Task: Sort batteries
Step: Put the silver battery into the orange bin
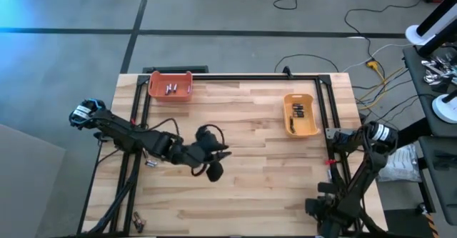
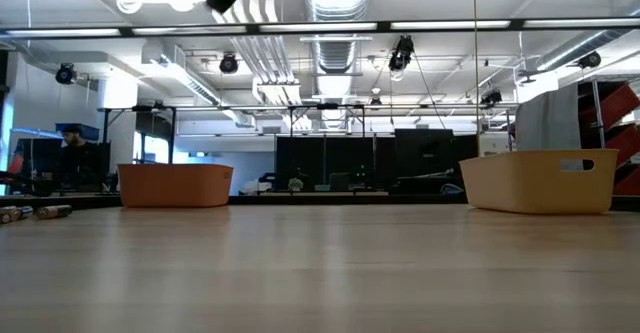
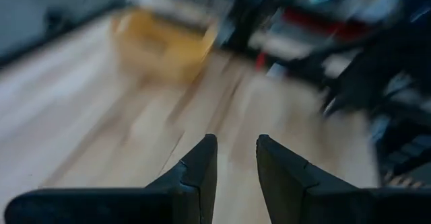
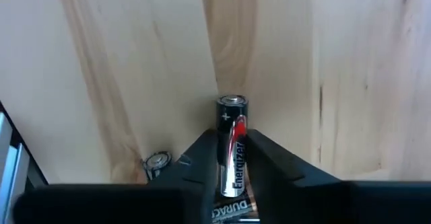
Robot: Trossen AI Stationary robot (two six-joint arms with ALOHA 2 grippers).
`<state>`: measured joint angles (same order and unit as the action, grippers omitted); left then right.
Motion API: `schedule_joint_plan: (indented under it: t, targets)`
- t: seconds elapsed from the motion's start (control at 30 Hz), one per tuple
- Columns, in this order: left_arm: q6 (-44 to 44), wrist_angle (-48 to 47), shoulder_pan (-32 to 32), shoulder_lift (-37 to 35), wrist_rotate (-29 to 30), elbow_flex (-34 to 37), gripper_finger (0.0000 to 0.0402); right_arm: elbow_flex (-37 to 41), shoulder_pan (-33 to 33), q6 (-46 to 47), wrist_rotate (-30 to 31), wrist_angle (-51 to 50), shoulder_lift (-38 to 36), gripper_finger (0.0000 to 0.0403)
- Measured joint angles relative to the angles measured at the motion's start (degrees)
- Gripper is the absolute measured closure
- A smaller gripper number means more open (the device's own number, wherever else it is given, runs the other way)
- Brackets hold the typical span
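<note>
Meanwhile, a battery (image 4: pixel 231 143) is clamped lengthwise between the fingers of the right tool (image 4: pixel 229 158) just above the surface (image 4: pixel 350 62) — presumably for carrying to the yellow bin (image 1: pixel 300 114). The left tool (image 3: pixel 236 158), slightly parted and empty, is held mid-surface; other batteries (image 1: pixel 171 89) lie in the orange bin (image 1: pixel 170 85).

Orange bin (image 1: pixel 171 86) w/ batteries (image 1: pixel 171 89) far left, yellow bin (image 1: pixel 300 114) far right, left gripper (image 1: pixel 218 163) mid-table
</note>
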<state>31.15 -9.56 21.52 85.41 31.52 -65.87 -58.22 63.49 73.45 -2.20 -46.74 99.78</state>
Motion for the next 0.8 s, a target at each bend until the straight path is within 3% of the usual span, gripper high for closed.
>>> schedule_joint_plan:
  t: [0.07,0.3,0.53,0.67,0.8]
  targets:
    - [-5.1,7.1,-0.3,0.0,0.2,0.0,0.0317,0.0,0.0,0.4,0.9,-0.5,-0.9,0.0367]
    - [-16.6,21.6,-0.9,-0.8,6.5,0.0,0.0317,-1.4,-2.1,6.5,10.0,-10.9,-9.8,0.0368]
    - [-17.1,29.5,-2.4,-0.4,3.5,0.0,0.0296,-2.4,-8.8,6.5,31.9,-12.5,-25.7,0.0368]
    - [-17.0,29.7,-2.2,-0.4,2.4,0.0,0.0267,-2.4,-14.2,-1.7,40.9,-5.9,-33.0,0.0368]
    - [-16.1,31.8,-2.3,0.1,-4.4,0.0,0.0230,-2.4,-20.4,-14.8,42.1,6.7,-37.5,0.0368]
